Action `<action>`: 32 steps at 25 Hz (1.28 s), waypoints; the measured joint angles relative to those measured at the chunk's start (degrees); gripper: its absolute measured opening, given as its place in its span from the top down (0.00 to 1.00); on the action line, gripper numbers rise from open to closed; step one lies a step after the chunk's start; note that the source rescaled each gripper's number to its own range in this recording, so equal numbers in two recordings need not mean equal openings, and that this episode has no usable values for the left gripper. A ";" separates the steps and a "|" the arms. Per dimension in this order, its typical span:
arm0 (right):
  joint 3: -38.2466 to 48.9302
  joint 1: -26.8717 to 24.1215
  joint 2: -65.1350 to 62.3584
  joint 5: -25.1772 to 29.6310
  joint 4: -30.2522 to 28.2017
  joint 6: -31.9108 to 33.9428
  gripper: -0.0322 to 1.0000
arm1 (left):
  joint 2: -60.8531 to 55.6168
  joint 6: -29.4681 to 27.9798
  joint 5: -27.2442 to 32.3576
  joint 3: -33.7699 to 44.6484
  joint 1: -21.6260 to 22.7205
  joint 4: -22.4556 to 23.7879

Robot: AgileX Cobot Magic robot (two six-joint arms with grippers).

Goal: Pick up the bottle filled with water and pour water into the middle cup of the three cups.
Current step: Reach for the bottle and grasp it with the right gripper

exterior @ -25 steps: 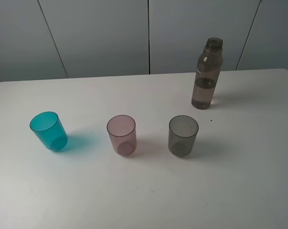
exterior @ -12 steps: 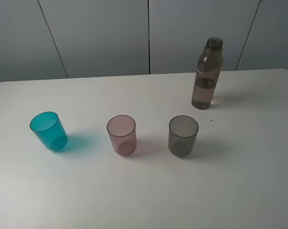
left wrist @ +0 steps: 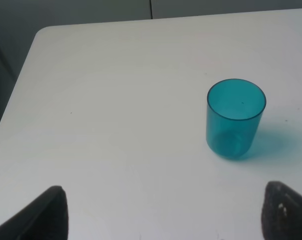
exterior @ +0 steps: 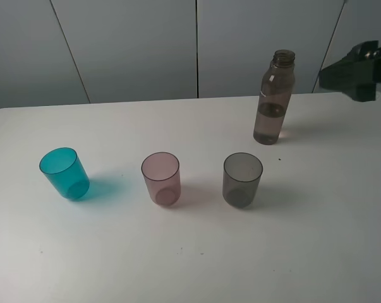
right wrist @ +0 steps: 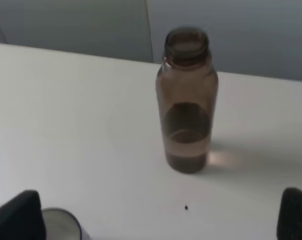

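The smoky-brown bottle stands upright and uncapped at the back right of the table, partly filled with water. In front of it the three cups stand in a row: teal, the pale pink middle cup and smoky grey. My right gripper hangs at the right edge, right of the bottle and apart from it. In the right wrist view it is open, with the bottle ahead of it. My left gripper is open and empty, short of the teal cup.
The white table has a rounded left corner and ends at a grey panelled wall behind. The grey cup's rim shows beside one right finger. A small dark speck lies near the bottle.
My right arm has come into the exterior view at the upper right edge, beside the bottle. The bottle and cups have not moved.
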 joint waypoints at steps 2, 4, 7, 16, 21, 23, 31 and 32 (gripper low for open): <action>1.43 0.12 4.08 -2.35 -0.11 -0.34 0.00 | 0.00 -0.10 0.00 0.00 0.00 0.00; 2.65 0.12 7.74 -5.46 -0.75 -0.48 0.00 | 0.00 -0.10 0.00 0.00 0.00 0.00; 3.84 0.12 12.96 -10.82 -1.09 -0.48 0.00 | 0.00 -0.10 0.00 0.00 0.00 0.00; 8.19 0.12 27.72 -33.18 -3.69 0.32 0.00 | 0.00 -0.10 0.00 0.00 0.00 0.00; 8.19 0.12 35.11 -41.59 -10.87 7.15 0.00 | 0.00 -0.10 0.00 0.00 0.00 0.00; 8.19 0.12 38.32 -44.79 -12.60 8.38 0.00 | 0.00 -0.10 0.00 0.00 0.00 0.00; 8.33 0.12 47.92 -61.79 -14.09 9.82 0.00 | 0.00 -0.10 0.00 0.00 0.00 0.00; 8.33 0.12 48.62 -64.06 -14.30 9.96 0.00 | 0.00 -0.10 0.00 0.00 0.00 0.00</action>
